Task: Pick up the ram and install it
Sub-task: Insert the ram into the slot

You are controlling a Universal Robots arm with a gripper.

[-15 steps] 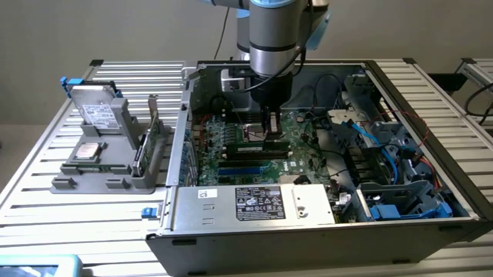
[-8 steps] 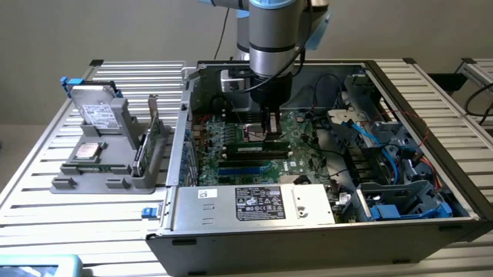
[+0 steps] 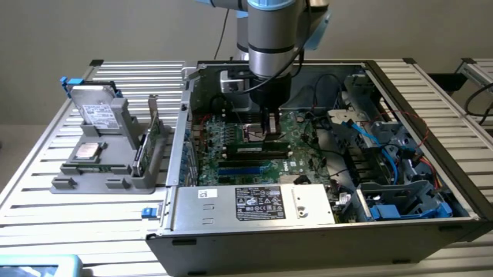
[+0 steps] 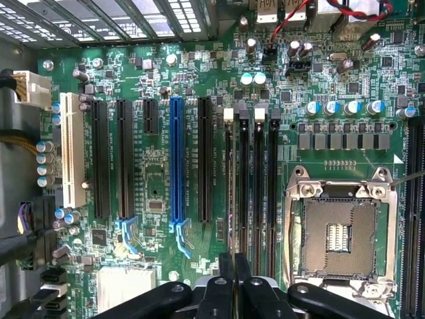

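The ram (image 4: 230,186) is a thin dark-green stick seen edge-on. It stands in the memory slot closest to the black expansion slots, on the green motherboard (image 4: 159,199). My gripper (image 4: 234,266) is shut on the ram's near end, its two black fingers pressed close together. In the exterior view the gripper (image 3: 269,133) reaches straight down into the open computer case (image 3: 308,231), just above the row of memory slots (image 3: 258,152).
Beside the memory slots are three bare slots (image 4: 257,179), an open processor socket (image 4: 339,236) and a blue expansion slot (image 4: 176,159). Cables (image 3: 370,144) crowd the case at the exterior view's right. A grey fixture (image 3: 108,173) at the left holds a bracketed green card (image 3: 152,135) and a silver chip (image 3: 86,151).
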